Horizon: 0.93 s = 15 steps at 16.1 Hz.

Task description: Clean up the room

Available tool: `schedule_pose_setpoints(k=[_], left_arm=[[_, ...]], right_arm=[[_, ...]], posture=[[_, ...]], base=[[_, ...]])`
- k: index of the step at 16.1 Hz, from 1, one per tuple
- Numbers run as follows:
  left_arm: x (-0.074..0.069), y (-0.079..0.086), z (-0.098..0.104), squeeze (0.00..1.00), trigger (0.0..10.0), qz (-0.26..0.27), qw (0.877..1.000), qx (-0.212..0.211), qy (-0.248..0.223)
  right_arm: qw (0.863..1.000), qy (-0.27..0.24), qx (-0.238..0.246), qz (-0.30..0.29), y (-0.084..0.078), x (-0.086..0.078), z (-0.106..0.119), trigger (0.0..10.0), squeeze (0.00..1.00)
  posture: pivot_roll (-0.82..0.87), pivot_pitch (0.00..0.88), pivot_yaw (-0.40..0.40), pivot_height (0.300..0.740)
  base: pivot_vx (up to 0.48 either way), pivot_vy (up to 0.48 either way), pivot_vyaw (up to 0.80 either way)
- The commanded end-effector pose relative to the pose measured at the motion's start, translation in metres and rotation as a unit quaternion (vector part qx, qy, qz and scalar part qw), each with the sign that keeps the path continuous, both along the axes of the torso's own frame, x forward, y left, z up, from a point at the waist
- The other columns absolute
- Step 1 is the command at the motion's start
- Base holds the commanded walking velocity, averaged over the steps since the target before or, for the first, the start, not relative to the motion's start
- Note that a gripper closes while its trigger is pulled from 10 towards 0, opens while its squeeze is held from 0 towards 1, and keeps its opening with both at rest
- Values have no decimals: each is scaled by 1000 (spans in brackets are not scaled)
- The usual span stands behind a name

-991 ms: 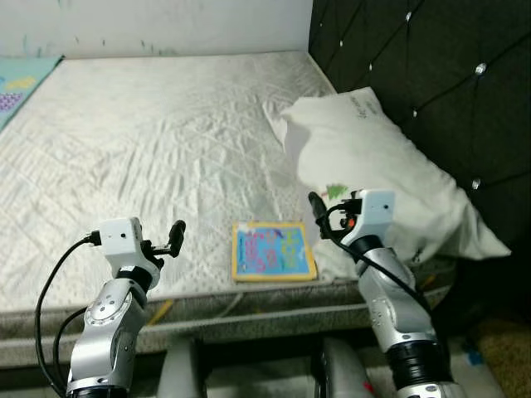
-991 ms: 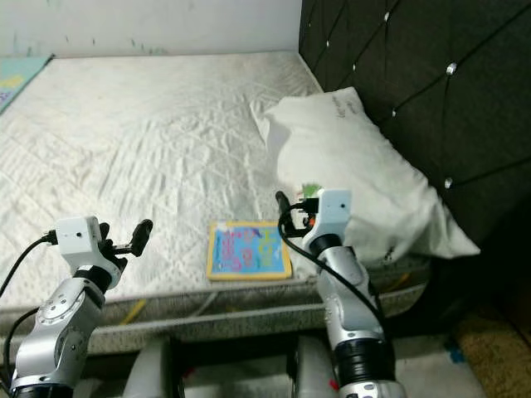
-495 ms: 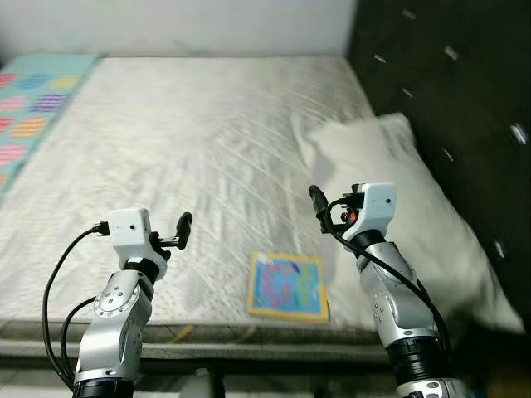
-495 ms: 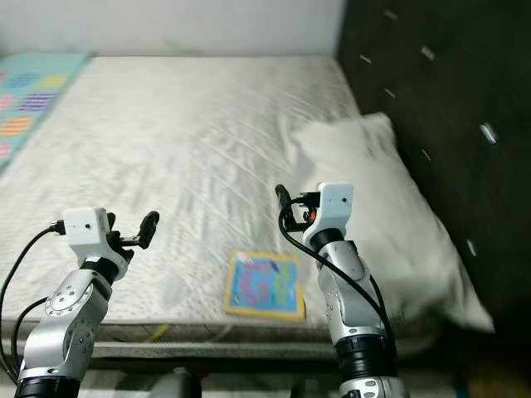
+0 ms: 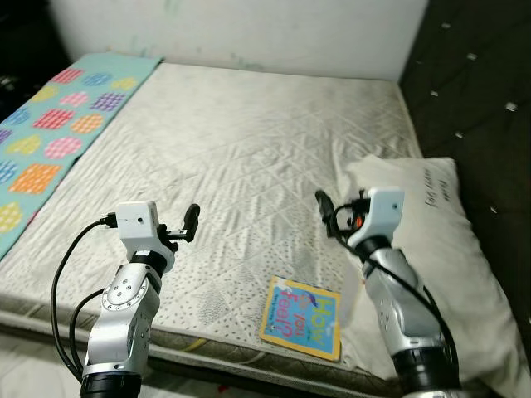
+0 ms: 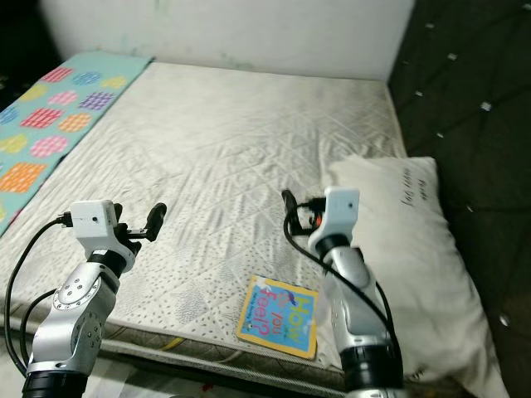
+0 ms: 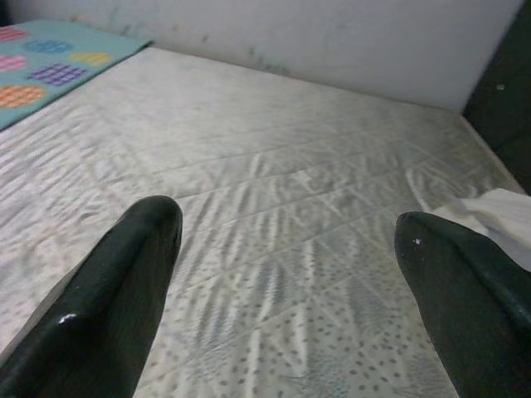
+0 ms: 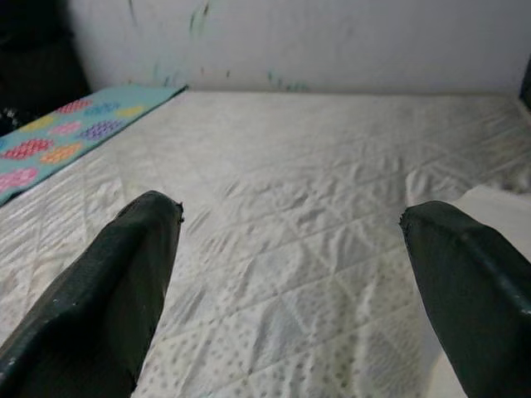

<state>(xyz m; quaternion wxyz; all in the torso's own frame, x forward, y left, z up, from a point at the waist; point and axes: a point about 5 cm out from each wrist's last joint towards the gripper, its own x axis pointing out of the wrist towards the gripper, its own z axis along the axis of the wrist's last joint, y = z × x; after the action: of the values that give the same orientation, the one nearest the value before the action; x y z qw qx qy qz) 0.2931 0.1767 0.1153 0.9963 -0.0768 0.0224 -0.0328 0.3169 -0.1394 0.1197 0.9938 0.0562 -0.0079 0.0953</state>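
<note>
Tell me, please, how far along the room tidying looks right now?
Nothing looks done yet. Both hands, left hand and right hand, are open and empty above the mattress. Still left: the book lying at the mattress edge beside the pillow.

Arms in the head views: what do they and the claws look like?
Both arms are jointed silver metal with black cable loops. Each wrist carries a white box module; the right one shows an orange spot. The left claw and right claw each have two long glossy black fingers with rounded tips.
</note>
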Motion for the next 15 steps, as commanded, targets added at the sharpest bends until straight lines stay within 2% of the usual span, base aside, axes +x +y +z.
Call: schedule_pose_setpoints(k=[1, 3, 8, 13, 15], left_arm=[[-5, 0, 0, 0, 10000, -6, 1000, -3, 2], [-12, 2, -5, 0, 10000, -3, 1000, -9, 9], [-17, -3, -8, 0, 10000, -9, 1000, -15, 17], [-21, -8, -9, 0, 10000, -22, 999, -25, 25], [-21, -9, -9, 0, 10000, -23, 999, -27, 28]], right_arm=[[1000, 2, 0, -5, 1, -4, -1, 10000, 0], [1000, 9, -4, -12, 0, -12, -6, 10000, 0], [999, 11, -21, -37, -5, -21, -9, 10000, 0], [999, 17, -22, -36, -5, -26, -10, 10000, 0], [999, 18, -23, -36, -5, -26, -10, 10000, 0]], posture=[[-78, 0, 22, 740], [-75, 0, 20, 740], [-80, 0, 9, 740], [-83, 0, 3, 740], [-80, 0, 0, 740]], base=[[0, 0, 0], [0, 0, 0], [0, 0, 0], [0, 0, -778], [0, 0, -228]])
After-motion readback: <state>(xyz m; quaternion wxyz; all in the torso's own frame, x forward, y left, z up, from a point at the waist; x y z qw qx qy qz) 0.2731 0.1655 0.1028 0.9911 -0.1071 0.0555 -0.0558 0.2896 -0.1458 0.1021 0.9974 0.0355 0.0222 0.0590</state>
